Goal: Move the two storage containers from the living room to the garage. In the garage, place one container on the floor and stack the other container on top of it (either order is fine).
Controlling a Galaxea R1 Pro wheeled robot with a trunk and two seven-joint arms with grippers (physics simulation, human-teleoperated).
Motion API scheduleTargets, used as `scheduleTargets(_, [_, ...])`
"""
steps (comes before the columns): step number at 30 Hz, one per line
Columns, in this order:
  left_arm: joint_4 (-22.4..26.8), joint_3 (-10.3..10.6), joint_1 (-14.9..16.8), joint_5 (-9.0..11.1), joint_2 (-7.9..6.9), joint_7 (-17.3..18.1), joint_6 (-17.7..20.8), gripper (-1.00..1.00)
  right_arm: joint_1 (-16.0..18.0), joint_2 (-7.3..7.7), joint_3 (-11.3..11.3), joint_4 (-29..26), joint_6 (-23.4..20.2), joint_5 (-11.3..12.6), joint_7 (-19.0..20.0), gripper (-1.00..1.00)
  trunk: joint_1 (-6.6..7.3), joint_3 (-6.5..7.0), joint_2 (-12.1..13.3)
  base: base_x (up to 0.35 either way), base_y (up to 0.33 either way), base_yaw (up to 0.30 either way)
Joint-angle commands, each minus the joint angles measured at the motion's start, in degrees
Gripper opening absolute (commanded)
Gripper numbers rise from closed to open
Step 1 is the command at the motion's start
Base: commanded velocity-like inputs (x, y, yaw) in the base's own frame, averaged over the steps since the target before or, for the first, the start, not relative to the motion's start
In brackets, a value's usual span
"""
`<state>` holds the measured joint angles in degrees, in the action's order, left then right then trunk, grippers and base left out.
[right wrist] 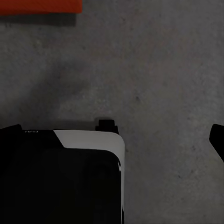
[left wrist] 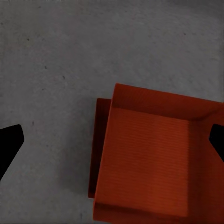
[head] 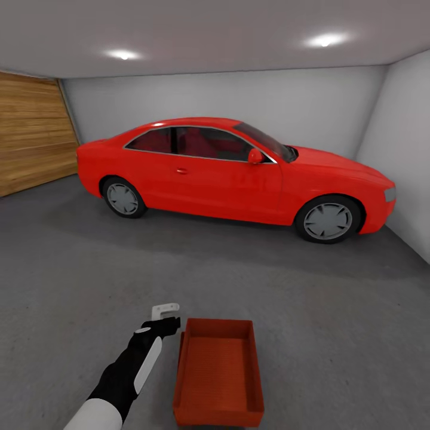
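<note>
Two orange-red storage containers stand stacked on the garage's grey concrete floor [head: 71,298], just in front of me. The upper container [head: 218,373] [left wrist: 149,163] sits slightly offset, so a strip of the lower container [left wrist: 99,144] shows along one side. My left gripper [head: 167,319] [left wrist: 115,132] hovers above and just left of the stack, open, its fingers spread wide with nothing between them. In the right wrist view my right gripper [right wrist: 114,133] is open over bare floor, and a corner of a container [right wrist: 39,5] shows at the frame's edge.
A red two-door car [head: 233,176] is parked across the garage behind the stack. A wooden plank door [head: 30,140] is on the left and white walls [head: 239,101] enclose the room. My own dark and white base [right wrist: 70,177] shows in the right wrist view.
</note>
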<state>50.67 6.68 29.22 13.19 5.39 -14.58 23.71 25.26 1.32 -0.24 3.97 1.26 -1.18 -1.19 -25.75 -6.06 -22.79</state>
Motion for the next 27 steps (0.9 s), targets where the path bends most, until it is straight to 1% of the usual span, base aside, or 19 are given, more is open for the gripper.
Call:
scheduleTargets(1, [0.1,0.18,0.05,0.6,-0.03,-0.53,0.19,1.0,0.08,0.0,-0.03,0.17,0.14,-0.13,-0.12,1.0,-0.04,-0.13,-0.13,0.0,0.0,0.0])
scheduleTargets(12, [0.08,0.18,0.04,0.6,-0.11,-0.53,0.19,1.0,0.06,0.0,-0.03,0.17,0.14,-0.13,-0.11,1.0,-0.04,-0.13,-0.13,0.0,0.0,0.0])
scheduleTargets(17, [0.05,0.1,0.05,0.6,-0.34,-0.53,0.19,1.0,0.08,0.0,-0.03,0.17,0.14,-0.13,-0.12,1.0,-0.04,-0.13,-0.13,0.0,0.0,0.0])
scheduleTargets(19, [0.07,0.09,0.02,0.6,-0.65,-0.53,0.19,1.0,0.08,0.0,-0.03,0.17,0.14,-0.13,-0.12,1.0,-0.04,-0.13,-0.13,0.0,0.0,0.0])
scheduleTargets(24, [0.11,0.21,0.04,0.65,-0.78,-0.53,0.13,1.0,0.07,0.0,-0.03,0.17,0.14,-0.13,-0.09,1.0,-0.04,-0.13,-0.13,0.0,0.0,0.0])
scheduleTargets(27, [-0.2,0.38,0.04,0.6,-1.02,-0.49,-1.7,1.0,0.08,0.0,-0.03,0.17,0.14,-0.13,-0.12,1.0,-0.04,-0.13,-0.13,0.0,0.0,0.0])
